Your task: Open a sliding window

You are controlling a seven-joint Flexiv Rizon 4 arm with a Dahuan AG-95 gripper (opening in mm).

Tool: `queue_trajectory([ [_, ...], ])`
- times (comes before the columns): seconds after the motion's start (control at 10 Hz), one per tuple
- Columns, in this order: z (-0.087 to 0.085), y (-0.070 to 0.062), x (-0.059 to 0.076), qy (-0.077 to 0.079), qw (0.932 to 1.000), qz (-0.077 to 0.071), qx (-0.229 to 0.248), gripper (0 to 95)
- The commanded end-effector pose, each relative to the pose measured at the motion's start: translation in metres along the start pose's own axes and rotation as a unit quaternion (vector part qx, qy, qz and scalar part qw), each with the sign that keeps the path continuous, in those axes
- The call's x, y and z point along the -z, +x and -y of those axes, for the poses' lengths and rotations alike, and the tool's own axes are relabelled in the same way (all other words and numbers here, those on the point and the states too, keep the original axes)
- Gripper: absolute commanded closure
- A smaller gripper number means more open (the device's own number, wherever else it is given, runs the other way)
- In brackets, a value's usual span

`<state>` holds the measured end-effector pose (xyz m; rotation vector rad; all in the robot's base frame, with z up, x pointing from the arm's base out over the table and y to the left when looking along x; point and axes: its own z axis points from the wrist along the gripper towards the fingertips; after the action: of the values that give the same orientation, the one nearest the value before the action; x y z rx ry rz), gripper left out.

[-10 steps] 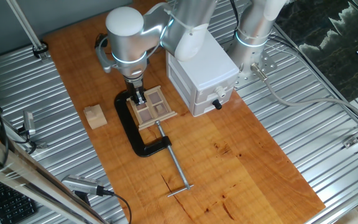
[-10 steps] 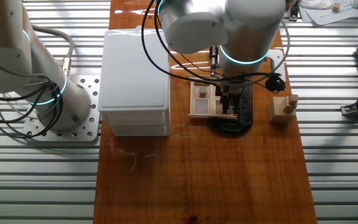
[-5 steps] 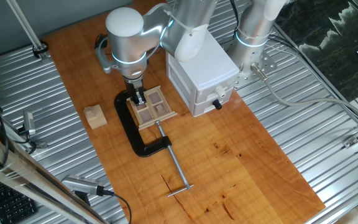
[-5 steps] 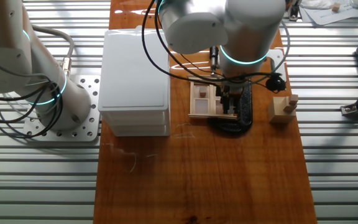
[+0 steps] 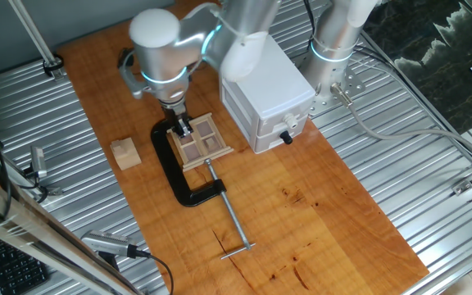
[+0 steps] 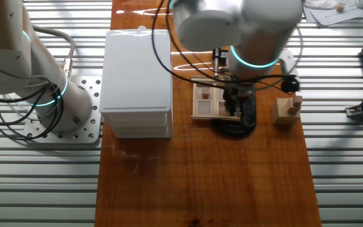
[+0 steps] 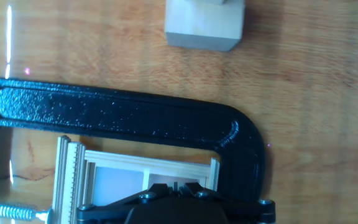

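Hand (image 5: pixel 184 129) sits directly atop sliding window (image 5: pixel 206 141).

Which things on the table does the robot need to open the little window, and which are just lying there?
Needed:
small light-wood sliding window with brown panes
black metal C-clamp around it
robot's hand

Just lying about:
small plain wooden cube
white box with black knob
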<state>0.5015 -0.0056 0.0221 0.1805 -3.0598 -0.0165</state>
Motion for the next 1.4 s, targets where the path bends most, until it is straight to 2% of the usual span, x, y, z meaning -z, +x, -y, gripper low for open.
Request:
queue_trajectory([
  [0.1,-0.0005,0.0002,-0.0009,-0.001,0.9996,-0.018,0.02,95.0],
  [0.4,-0.0005,0.0002,-0.0009,0.005,0.9993,-0.025,0.028,95.0],
  [0.7,-0.0005,0.0002,-0.0009,0.01,0.9993,-0.033,0.012,95.0],
  [1.4,-0.0005,0.0002,-0.0009,0.016,0.9993,-0.032,-0.006,95.0],
])
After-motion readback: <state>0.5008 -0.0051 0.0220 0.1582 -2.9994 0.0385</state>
